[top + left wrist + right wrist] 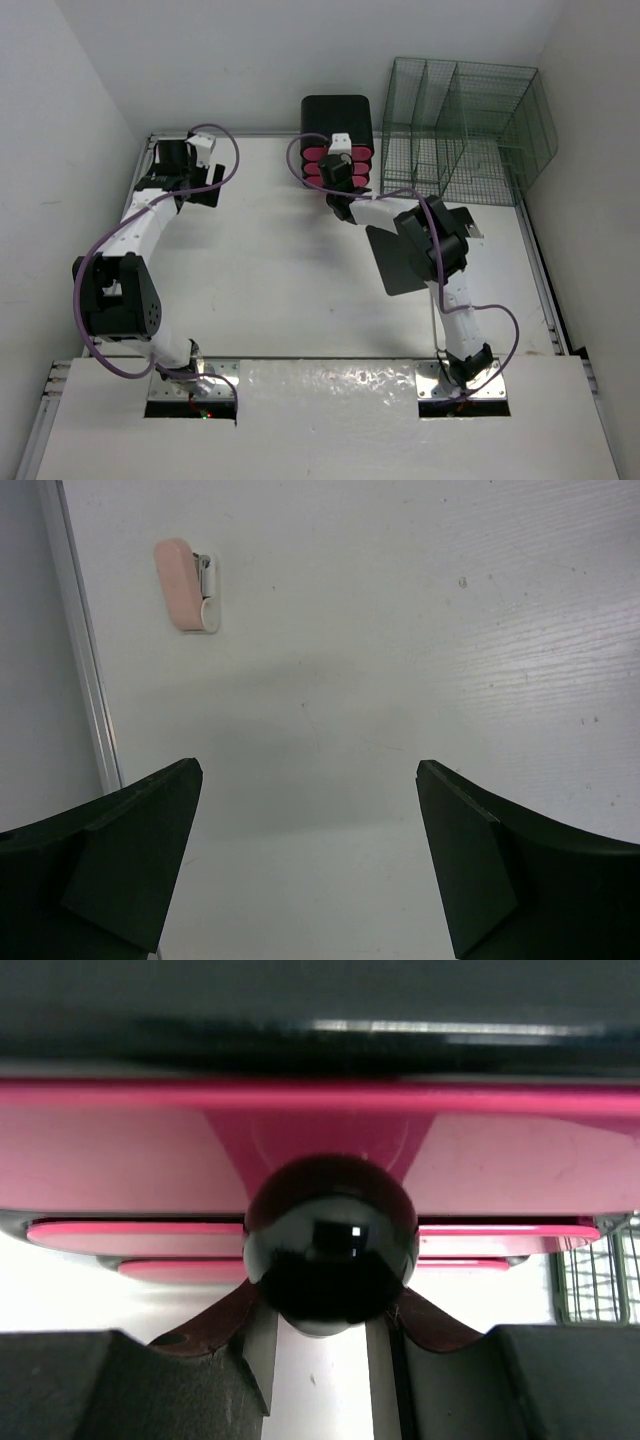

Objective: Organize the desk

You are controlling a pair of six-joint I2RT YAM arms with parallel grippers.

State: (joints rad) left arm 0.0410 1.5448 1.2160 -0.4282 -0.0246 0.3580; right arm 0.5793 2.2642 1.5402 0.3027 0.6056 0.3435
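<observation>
White desk point(280, 260) with pink-drawered black box point(338, 112), wire rack point(470, 110), black sheet point(388, 265), small pink object point(183, 585).

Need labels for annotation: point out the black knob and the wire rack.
black knob point(330, 1250), right wrist view, centre of its glossy front.
wire rack point(530, 130), top external view, its right mesh wall.

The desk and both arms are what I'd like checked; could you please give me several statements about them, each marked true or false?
1. The left gripper is open above the desk. True.
2. The small pink item is held in the left gripper. False: it lies on the desk beside the rail, ahead of the open fingers.
3. The right gripper is closed on the black knob of a pink drawer. True.
4. The wire rack stands at the desk's near left corner. False: it stands at the far right.
</observation>
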